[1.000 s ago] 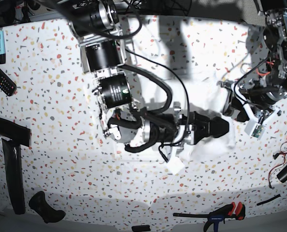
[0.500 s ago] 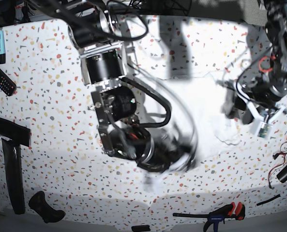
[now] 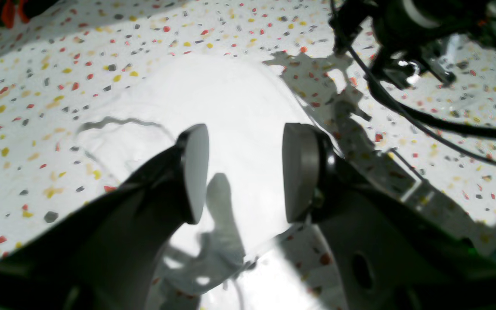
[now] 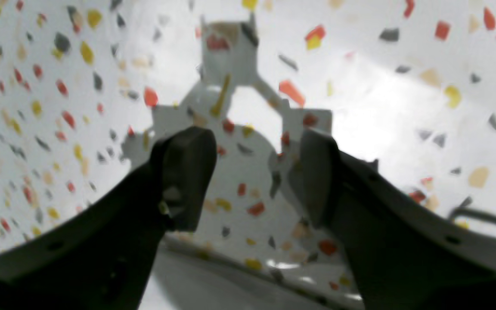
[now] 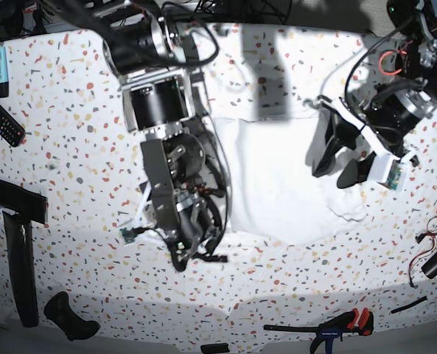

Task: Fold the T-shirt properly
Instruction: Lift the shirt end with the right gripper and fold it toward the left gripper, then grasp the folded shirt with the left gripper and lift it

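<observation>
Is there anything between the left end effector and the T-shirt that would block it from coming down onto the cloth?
Nothing visible. The left end effector is open above the T-shirt, and between its fingers only white cloth and their own shadow show.

The T-shirt [image 5: 284,188] lies mid-counter [image 5: 71,147] — right pincer [image 5: 196,247] at its nine o'clock, left pincer [image 5: 340,166] at three.

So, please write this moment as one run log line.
T-shirt: not fully folded, flat on table | left hand: open, above shirt | right hand: open, empty
</observation>
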Available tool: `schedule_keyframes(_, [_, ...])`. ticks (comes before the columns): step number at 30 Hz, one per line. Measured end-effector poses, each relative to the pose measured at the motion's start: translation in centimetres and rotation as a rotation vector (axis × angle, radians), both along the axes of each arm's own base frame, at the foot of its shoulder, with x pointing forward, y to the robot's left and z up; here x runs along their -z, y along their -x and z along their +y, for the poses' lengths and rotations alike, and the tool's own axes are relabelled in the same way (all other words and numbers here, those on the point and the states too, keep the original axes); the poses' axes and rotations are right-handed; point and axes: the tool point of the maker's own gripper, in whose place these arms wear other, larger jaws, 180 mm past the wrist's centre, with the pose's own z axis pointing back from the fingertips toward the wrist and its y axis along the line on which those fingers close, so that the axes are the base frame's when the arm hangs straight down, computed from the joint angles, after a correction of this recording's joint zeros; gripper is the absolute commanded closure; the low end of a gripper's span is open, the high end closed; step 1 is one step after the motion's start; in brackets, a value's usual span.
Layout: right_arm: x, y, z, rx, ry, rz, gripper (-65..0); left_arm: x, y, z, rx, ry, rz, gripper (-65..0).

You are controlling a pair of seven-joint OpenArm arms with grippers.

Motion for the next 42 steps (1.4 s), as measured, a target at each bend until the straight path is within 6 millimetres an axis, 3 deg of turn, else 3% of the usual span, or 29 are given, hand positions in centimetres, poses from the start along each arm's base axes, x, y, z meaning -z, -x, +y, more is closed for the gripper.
schedule_keyframes(7, [-1.5, -0.8, 0.1, -0.007, 0.02, -0.027, -34.4, 0.0, 0.0, 0.0, 0.0, -0.001, 0.001, -26.9])
schedule_keyframes(17, [-1.9, -0.8, 0.2, -0.012, -0.005, -0.026, -34.4, 0.0, 0.4, -0.5, 0.017, 0.037, 0.01, -26.9])
schedule_keyframes(23, [-2.4, -1.0, 0.3, -0.011, -0.017, -0.037, -34.4, 1.7, 1.9, -1.2, 0.02, 0.086, 0.08, -26.9])
schedule_keyframes(27, [-4.0, -0.8, 1.3, -0.047, -0.078, -0.043, -34.4, 4.6, 2.5, -3.3, 0.072, 0.131, 0.178, -26.9])
schedule_keyframes(31, [-5.8, -0.5, 3.0, -0.108, -0.059, -0.086, -34.4, 9.3, 4.0, -6.7, 0.151, 0.184, 0.321, -26.9])
schedule_keyframes(34, [-6.8, -0.5, 3.8, -0.14, -0.024, -0.114, -34.4, 12.8, 5.0, -8.2, 0.18, 0.121, 0.393, -26.9])
schedule_keyframes(37, [-7.1, -0.4, 4.1, -0.149, -0.019, -0.124, -34.4, 15.5, 5.1, -8.5, 0.173, 0.053, 0.426, -26.9])
schedule_keyframes(42, [-6.1, -0.3, 3.8, -0.153, 0.022, -0.096, -34.4, 18.7, 4.0, -6.8, 0.151, -0.078, 0.449, -26.9])
